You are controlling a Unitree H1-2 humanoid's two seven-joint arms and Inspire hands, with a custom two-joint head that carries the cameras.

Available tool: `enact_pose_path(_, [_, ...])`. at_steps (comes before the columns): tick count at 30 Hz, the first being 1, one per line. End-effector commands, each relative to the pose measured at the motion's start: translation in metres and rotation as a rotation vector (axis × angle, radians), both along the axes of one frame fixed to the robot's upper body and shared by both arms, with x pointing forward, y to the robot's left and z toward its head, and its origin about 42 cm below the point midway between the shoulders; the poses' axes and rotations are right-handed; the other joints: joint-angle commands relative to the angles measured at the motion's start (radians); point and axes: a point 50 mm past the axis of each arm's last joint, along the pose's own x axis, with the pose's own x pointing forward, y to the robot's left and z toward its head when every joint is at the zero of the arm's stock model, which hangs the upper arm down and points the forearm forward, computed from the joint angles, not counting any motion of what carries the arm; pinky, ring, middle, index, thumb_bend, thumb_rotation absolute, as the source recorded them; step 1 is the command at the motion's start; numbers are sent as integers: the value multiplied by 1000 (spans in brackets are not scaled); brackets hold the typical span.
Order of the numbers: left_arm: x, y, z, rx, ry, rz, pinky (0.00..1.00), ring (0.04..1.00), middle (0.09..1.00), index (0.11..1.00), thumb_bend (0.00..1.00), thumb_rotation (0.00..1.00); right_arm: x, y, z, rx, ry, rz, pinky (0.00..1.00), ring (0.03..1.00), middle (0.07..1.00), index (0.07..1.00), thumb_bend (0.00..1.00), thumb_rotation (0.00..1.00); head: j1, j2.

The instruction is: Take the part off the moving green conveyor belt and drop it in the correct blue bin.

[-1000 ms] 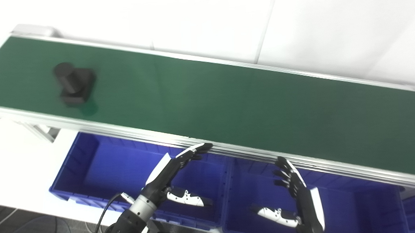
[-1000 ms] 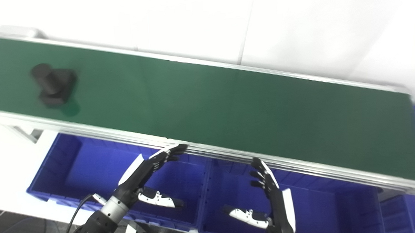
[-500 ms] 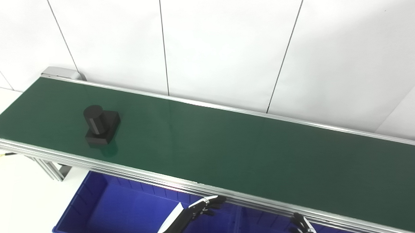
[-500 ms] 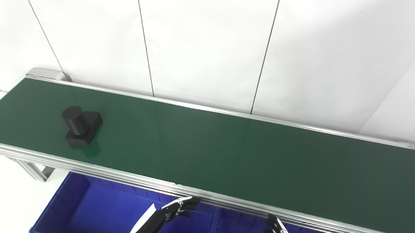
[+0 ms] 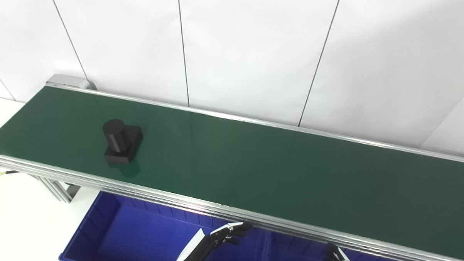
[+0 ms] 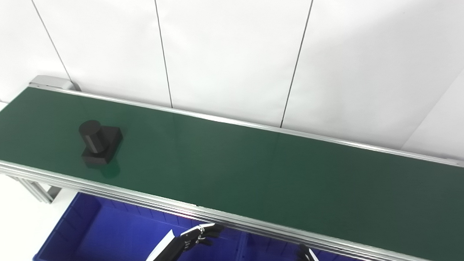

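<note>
The black part has advanced slightly rightward along the green conveyor belt, approaching reach. Left hand waits released, holding nothing, over the blue bin; right hand state indeterminate.

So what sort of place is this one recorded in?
Probably a lab or test cell mocked up as a factory sorting station. A long green conveyor belt in an aluminium frame carries a single black part, blue plastic bins sit below its near edge, and plain white wall panels stand behind.
</note>
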Motion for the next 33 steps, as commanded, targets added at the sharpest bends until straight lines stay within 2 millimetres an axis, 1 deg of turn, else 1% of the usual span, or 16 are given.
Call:
enact_pose_path(1, [9,-2,11,-34,-67,1,760,821,851,822,964,127,5,2,11,5,-87,7,815,819,858,890,872,74,0,0])
enact_pose_path(3, [9,-2,11,-30,-70,-1,762,822,850,822,963,127,6,2,10,13,-88,7,808,808,860,891,872,74,-2,1])
enact_pose_path(5, [9,-2,11,-29,-71,-1,766,823,849,821,966,133,6,2,10,18,-88,5,747,755,861,890,881,75,-4,1])
enact_pose_path(6, [9,-2,11,-29,-70,0,765,822,848,820,967,133,6,2,10,18,-87,5,769,792,862,892,881,73,-4,1])
enact_pose_path(9, [9,-2,11,-31,-69,1,769,825,850,820,967,134,5,2,10,19,-92,5,781,817,864,896,878,75,-10,1])
enact_pose_path(11, [8,-3,11,-33,-69,2,760,819,849,820,970,138,5,1,12,18,-108,2,780,809,856,887,888,75,-11,2])
enact_pose_path(12, [8,-4,11,-35,-67,3,760,820,850,821,973,136,5,1,13,16,-116,2,785,740,854,883,892,82,-12,4])
enact_pose_path(13, [8,-4,11,-40,-64,3,760,821,851,821,974,135,5,0,15,16,-125,5,786,717,853,881,894,84,-13,6])
enact_pose_path(14, [8,-4,11,-44,-62,4,762,822,852,822,975,131,5,0,17,16,-132,7,826,749,857,885,888,99,-13,6])
enact_pose_path(15, [7,-5,11,-45,-63,5,763,823,853,822,975,129,5,0,20,20,-144,2,847,766,859,887,885,107,-15,9])
enact_pose_path(16, [7,-6,11,-45,-63,5,758,821,853,823,974,129,4,-1,22,22,-153,-2,883,823,854,886,889,132,-15,9])
enact_pose_path(18, [7,-7,11,-41,-64,4,759,822,854,824,971,136,2,-2,31,34,-181,-21,903,858,852,889,897,148,-18,10])
enact_pose_path(21, [8,-9,11,-39,-68,3,757,822,853,826,964,138,0,-2,48,40,-239,-38,911,857,846,876,908,114,-19,14])
enact_pose_path(25, [8,-11,10,-56,-58,3,761,824,853,826,960,128,-3,-4,67,30,-299,-40,931,864,852,883,910,139,-16,15])
enact_pose_path(28, [9,-13,9,-53,-59,1,764,828,855,828,954,136,2,-5,78,15,-351,-47,831,810,813,863,932,203,-17,14])
enact_pose_path(33, [11,-16,9,-50,-64,5,759,825,852,826,958,141,16,-9,92,32,-418,-39,795,808,825,849,969,210,-16,14])
